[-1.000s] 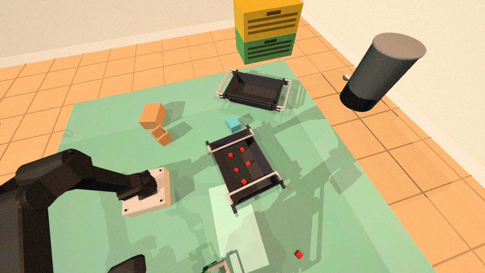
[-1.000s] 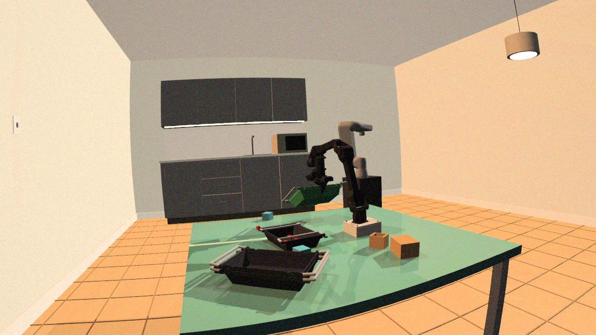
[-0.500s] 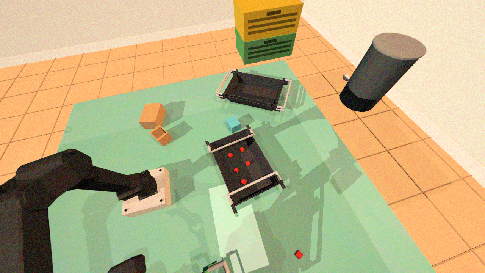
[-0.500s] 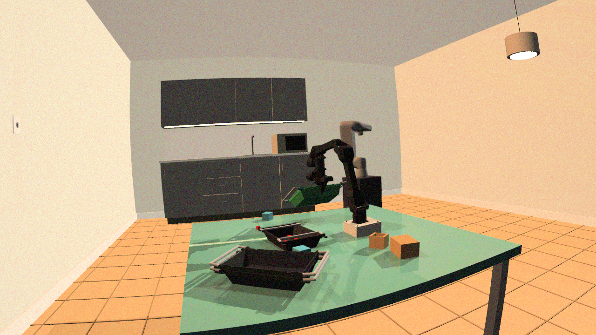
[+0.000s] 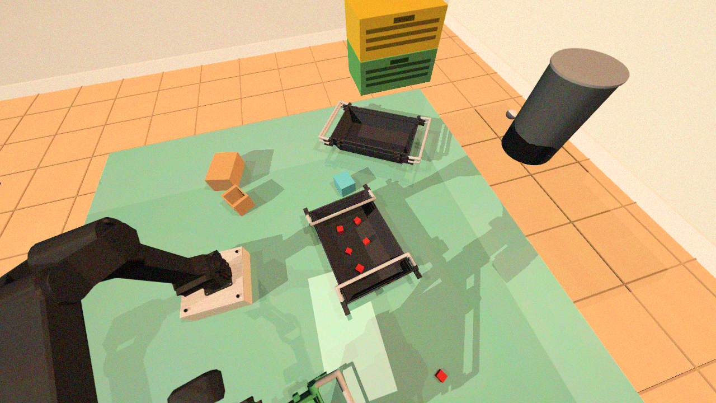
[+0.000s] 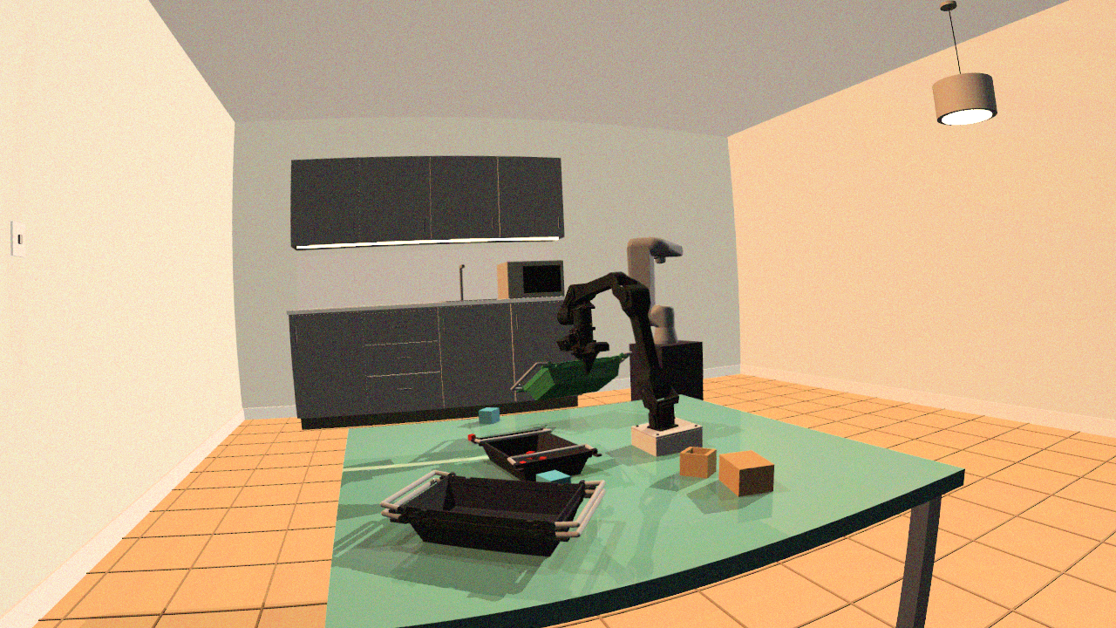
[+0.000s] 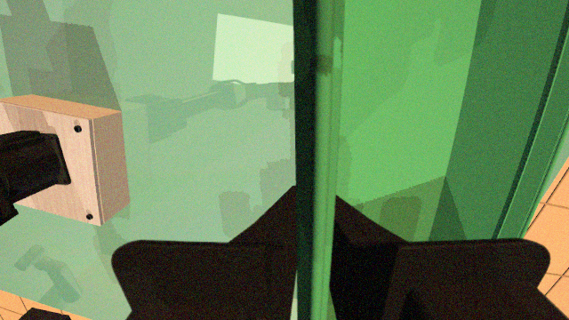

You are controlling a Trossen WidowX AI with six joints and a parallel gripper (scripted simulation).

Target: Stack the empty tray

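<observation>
The loaded black tray (image 5: 386, 228) (image 6: 573, 464) stands on the table with several red blocks (image 5: 348, 251) on its floor. Its far bar (image 5: 343, 210) and near bar (image 5: 372, 271) both lie across its top. My gripper (image 6: 588, 365) (image 7: 308, 194) is shut on a side wall of the empty green tray (image 6: 554, 381) (image 7: 400, 111). The green tray hangs in the air, tilted, with its left end lower in the exterior view. Its wire bar (image 5: 336, 374) (image 6: 524, 374) stands out over that end. The top view shows only a corner of it; the fingertips are outside that view.
Another empty black tray (image 5: 375, 132) (image 6: 476, 527) stands at the far corner, bars out. A blue cube (image 5: 344, 183) (image 6: 554, 475) is close to the loaded tray. An orange block (image 5: 224, 170) and open orange box (image 5: 238, 199) stand beyond my wooden base (image 5: 240, 280). A loose red block (image 5: 441, 375) lies apart.
</observation>
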